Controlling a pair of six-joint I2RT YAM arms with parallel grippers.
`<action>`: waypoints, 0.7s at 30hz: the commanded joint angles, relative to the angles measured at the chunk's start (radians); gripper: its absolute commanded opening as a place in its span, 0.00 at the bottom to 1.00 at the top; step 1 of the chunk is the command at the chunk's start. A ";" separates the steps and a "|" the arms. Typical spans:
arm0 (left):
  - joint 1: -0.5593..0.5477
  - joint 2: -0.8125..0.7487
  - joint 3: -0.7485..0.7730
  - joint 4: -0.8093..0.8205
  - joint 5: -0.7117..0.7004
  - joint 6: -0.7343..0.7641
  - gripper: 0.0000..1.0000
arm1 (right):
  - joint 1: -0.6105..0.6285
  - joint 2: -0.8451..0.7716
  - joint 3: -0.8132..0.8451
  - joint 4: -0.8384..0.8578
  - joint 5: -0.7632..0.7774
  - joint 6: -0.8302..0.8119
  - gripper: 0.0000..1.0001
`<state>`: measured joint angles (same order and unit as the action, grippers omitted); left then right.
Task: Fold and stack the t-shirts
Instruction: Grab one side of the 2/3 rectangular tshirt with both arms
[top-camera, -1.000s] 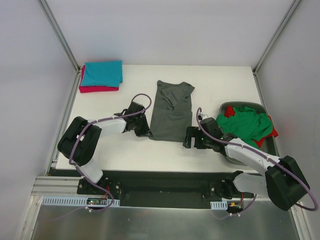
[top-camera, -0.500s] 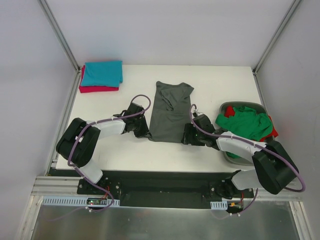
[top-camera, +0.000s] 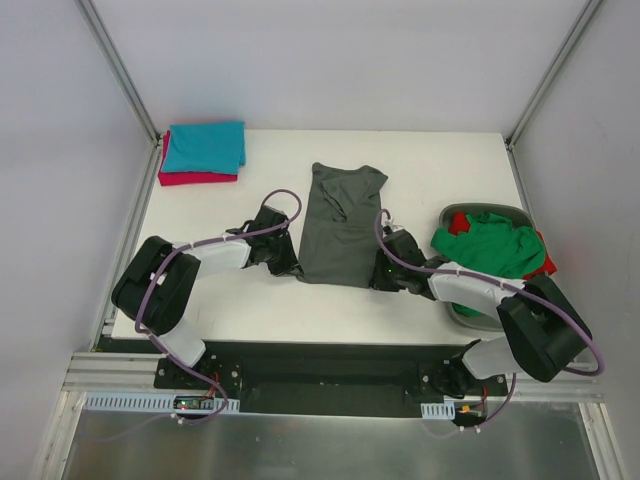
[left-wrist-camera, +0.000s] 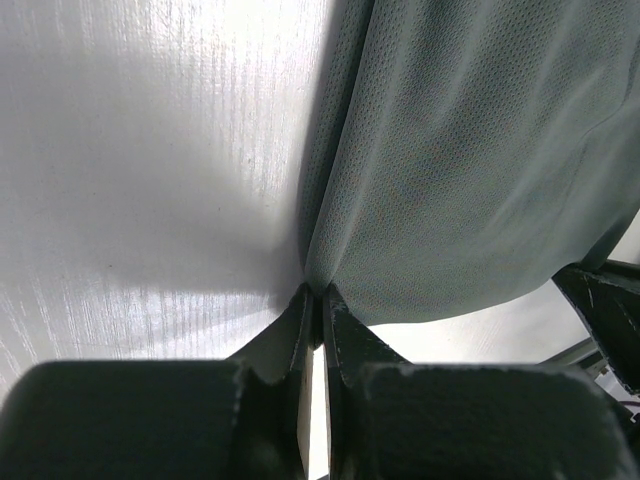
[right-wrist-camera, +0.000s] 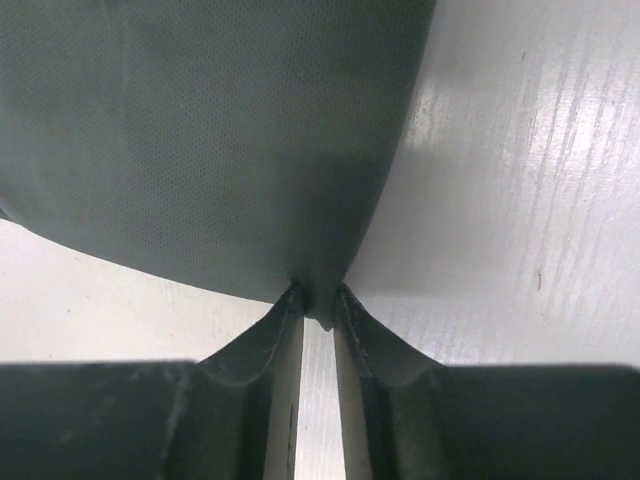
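The table (top-camera: 230, 300) carries the dark grey t-shirt (top-camera: 340, 225) at its middle, hem toward the near edge; the left gripper (left-wrist-camera: 317, 300) and right gripper (right-wrist-camera: 318, 300) each pinch a hem corner. Both bites look thin; a corner may slip on lifting, skewing the fold.

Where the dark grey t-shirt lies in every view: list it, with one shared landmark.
Top external: dark grey t-shirt, mid-table.
Left wrist: upper right, corner pinched in left claw.
Right wrist: upper left, corner pinched in right claw.
Shared landmark: white table.
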<state>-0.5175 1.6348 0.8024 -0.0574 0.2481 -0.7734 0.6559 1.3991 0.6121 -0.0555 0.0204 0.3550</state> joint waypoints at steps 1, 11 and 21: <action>-0.006 -0.018 -0.028 -0.070 -0.061 0.020 0.00 | 0.007 0.034 0.020 -0.014 0.043 -0.028 0.17; -0.010 -0.179 -0.136 -0.094 0.005 0.022 0.00 | 0.076 -0.110 -0.049 -0.035 -0.129 -0.068 0.01; -0.033 -0.674 -0.253 -0.373 0.062 -0.003 0.00 | 0.241 -0.446 -0.005 -0.381 -0.503 0.029 0.01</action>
<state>-0.5438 1.1381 0.5419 -0.2687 0.2939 -0.7742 0.8570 1.0225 0.5415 -0.2478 -0.2882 0.3523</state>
